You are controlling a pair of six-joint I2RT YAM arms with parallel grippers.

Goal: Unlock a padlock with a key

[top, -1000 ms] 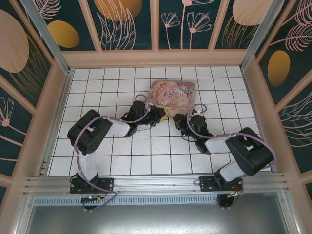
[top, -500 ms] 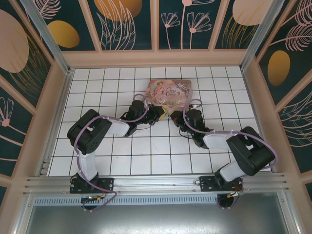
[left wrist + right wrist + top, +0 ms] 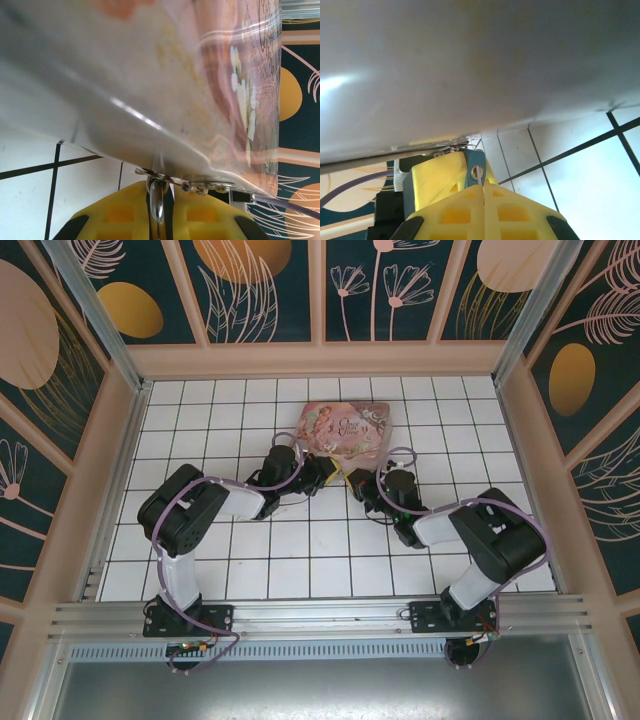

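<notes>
- Pinching the key point(image 3: 478, 176) between its yellow fingers, the right gripper point(image 3: 484, 197) holds it at the keyhole of the padlock point(image 3: 474, 165)
- The left gripper point(image 3: 159, 215) clamps the padlock, whose silver shackle shows between its fingers
- The padlock sits just under the tin box point(image 3: 345, 428) edge, above the white tiles point(image 3: 590, 170)

**Key at the padlock's keyhole**

The right claw point(image 3: 484, 192) pinches the thin key point(image 3: 478, 179), whose tip meets the keyhole of the blue padlock point(image 3: 474, 161). A second yellow finger point(image 3: 437, 180) touches the padlock's left side. Above it is a blurred tin box point(image 3: 470, 65). To its right is the white tiled worktop point(image 3: 580, 170).
</notes>
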